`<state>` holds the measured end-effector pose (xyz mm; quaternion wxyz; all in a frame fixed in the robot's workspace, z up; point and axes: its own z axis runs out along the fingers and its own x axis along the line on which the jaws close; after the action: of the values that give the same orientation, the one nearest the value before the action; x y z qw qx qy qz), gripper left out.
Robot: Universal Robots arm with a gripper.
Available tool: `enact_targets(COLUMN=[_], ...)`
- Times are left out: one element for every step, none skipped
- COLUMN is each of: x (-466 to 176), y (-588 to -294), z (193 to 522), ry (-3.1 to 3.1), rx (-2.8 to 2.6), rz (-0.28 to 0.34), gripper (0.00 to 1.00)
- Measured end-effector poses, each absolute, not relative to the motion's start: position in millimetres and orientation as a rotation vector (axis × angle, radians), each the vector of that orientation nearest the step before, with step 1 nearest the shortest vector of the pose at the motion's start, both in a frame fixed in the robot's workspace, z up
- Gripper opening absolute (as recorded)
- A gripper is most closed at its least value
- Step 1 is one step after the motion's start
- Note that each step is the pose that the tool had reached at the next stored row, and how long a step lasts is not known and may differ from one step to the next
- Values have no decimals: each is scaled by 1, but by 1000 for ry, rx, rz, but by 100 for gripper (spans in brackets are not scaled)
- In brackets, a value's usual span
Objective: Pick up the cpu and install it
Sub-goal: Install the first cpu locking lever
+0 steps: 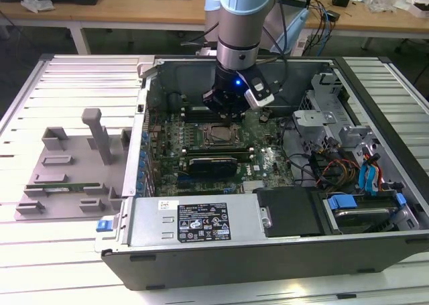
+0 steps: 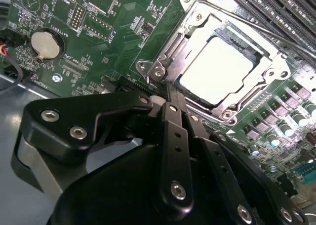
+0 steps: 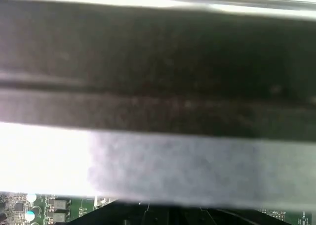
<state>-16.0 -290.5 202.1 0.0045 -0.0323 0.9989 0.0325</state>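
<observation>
As I read the three views, the install step looks largely done.

CPU [image 2: 216, 70]: in the second wrist view it lies flat inside the socket frame [image 2: 163, 54] on the motherboard [image 2: 116, 17], its bright metal top facing up. In the exterior view the socket sits just below the tool, at the middle of the board.

Gripper [image 2: 170, 94]: fingers drawn together to a narrow stance, holding nothing, tips at the near edge of the socket frame and beside the chip, not on it.

Arm [image 1: 244, 17]: reaches down into the open computer case [image 1: 201, 234] from above.

Grey tray [image 1: 67, 167]: on the table at the exterior view's left, close beside the case.

Progress: I judge pick-up and placement complete. Whether the retention frame is latched, I cannot tell.
</observation>
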Motion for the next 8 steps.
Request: enact_targets(x=[-16,-16,-16,-16,-16,-16,-16,-16], y=[-290,-290,-290,-290,-290,-290,-290,-290], z=[202,202,202,202,202,202,204,206], ry=[3128,3128,3128,3128,3128,3128,3128,3128], rx=[-101,-101,-101,-101,-101,-101,-101,-101], rz=[111,119,126,127,128,128,127,125], gripper=[11,11,11,11,11,11,11,11])
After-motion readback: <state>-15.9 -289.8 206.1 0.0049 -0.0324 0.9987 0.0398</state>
